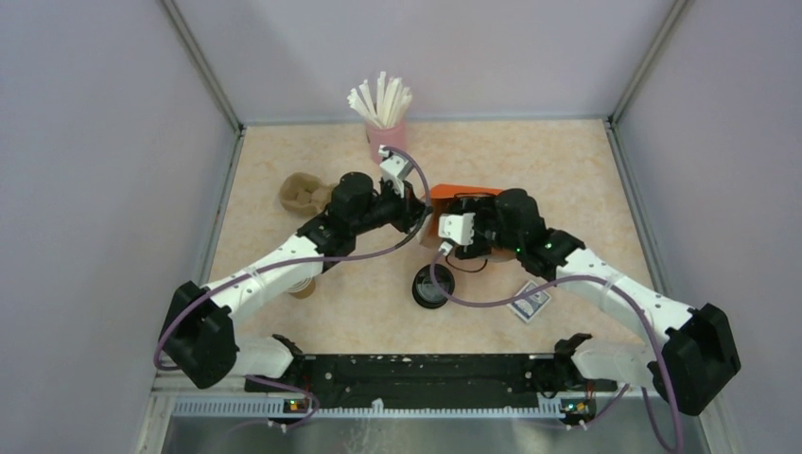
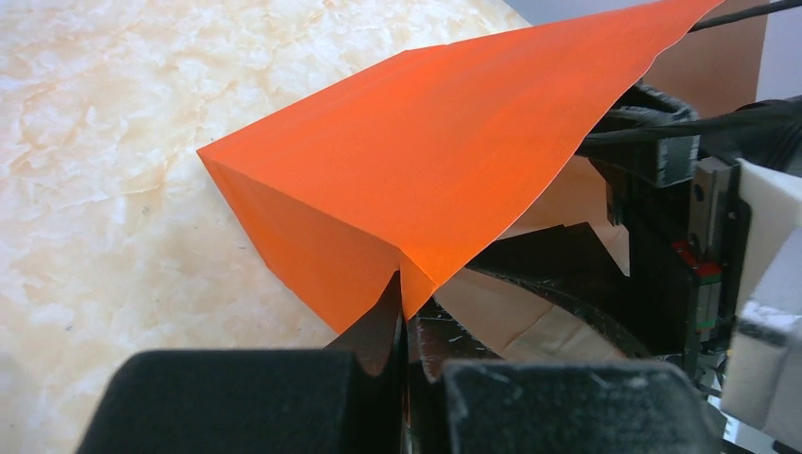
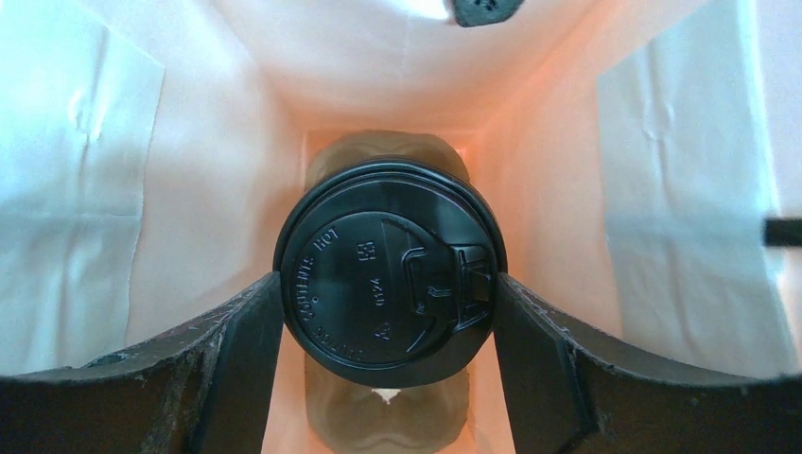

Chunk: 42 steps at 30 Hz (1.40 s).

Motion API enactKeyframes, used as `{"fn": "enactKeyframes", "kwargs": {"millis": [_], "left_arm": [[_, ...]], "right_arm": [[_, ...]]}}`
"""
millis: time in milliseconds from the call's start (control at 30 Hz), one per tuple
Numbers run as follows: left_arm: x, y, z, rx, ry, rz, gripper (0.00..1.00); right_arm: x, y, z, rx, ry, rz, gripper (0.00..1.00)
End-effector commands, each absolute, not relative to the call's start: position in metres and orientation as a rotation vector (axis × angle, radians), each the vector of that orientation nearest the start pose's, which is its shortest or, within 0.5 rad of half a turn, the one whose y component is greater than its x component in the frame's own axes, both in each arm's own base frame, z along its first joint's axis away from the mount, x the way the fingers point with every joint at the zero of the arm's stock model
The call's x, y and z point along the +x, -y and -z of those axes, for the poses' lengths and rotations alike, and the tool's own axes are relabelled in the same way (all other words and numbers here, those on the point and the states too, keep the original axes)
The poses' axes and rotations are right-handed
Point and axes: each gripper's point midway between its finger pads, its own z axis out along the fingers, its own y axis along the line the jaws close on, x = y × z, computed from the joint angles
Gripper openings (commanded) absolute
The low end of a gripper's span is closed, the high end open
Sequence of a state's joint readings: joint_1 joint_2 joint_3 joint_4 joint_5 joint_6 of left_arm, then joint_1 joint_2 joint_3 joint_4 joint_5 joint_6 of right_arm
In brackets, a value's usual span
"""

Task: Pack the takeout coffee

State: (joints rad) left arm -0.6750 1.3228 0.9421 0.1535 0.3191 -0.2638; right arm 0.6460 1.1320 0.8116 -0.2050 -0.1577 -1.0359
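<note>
Nearest the arm bases, a loose black lid (image 1: 432, 286) is lying flat on the marbled table (image 1: 577, 170), with a small flat packet (image 1: 530, 303) off at its 3 o'clock; neither is being touched. Just beyond, at 12 o'clock from that lid, the orange paper bag (image 1: 465, 192) is open-mouthed, and both arms are meeting at it. The left gripper (image 2: 405, 312) is coming in at the bag's 9 o'clock side, and its jaws are pinching the rim of the orange paper closed between them, holding the mouth apart. The right gripper (image 3: 388, 293) is reaching in from about 4 o'clock and pointing at a slant into the bag. The takeout coffee (image 3: 390, 270) is sitting inside the bag directly between the jaws, its long axis running along the bag's depth and in line with the wrist. The black fingers (image 3: 232, 345) are pressing the lid's edge at 9 and 3 o'clock, so I'd say they are gripping it. Whether the cup's base is resting on the bag's floor I cannot tell. The right arm is plainly the one placed to release it. Farthest, at the bag's 11 o'clock, a pink cup of white straws (image 1: 383, 118) is standing apart.
</note>
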Motion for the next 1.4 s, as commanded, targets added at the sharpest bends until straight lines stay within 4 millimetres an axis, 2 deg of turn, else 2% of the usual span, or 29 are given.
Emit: {"fn": "enactKeyframes", "kwargs": {"millis": [0,67,200,333,533,600,867,1133,1367], "left_arm": [[0.290,0.313,-0.259,0.656,-1.711,0.912,0.00],[0.290,0.314,-0.259,0.653,-1.712,0.918,0.00],[0.288,0.316,-0.261,0.651,-1.713,0.938,0.00],[0.286,0.319,-0.259,0.641,-1.726,0.968,0.00],[0.290,0.318,-0.261,0.636,-1.730,0.956,0.00],[0.292,0.318,-0.264,0.632,-1.738,0.944,0.00],[0.304,0.307,-0.259,0.578,-1.779,0.852,0.00],[0.311,0.309,-0.263,0.549,-1.786,0.841,0.00],[0.307,0.309,-0.276,0.551,-1.759,0.862,0.00]], "right_arm": [[0.303,-0.235,-0.192,-1.633,-1.247,0.024,0.63],[0.307,-0.236,-0.185,-1.649,-1.241,0.040,0.63],[0.315,-0.236,-0.185,-1.647,-1.224,0.087,0.63],[0.321,-0.238,-0.197,-1.633,-1.195,0.129,0.62],[0.317,-0.232,-0.187,-1.713,-1.185,0.159,0.61],[0.317,-0.232,-0.195,-1.687,-1.188,0.152,0.61],[0.299,-0.196,-0.207,-1.704,-1.252,0.253,0.61],[0.293,-0.196,-0.201,-1.652,-1.336,0.187,0.63],[0.283,-0.170,-0.196,-1.675,-1.364,0.261,0.64]]}}
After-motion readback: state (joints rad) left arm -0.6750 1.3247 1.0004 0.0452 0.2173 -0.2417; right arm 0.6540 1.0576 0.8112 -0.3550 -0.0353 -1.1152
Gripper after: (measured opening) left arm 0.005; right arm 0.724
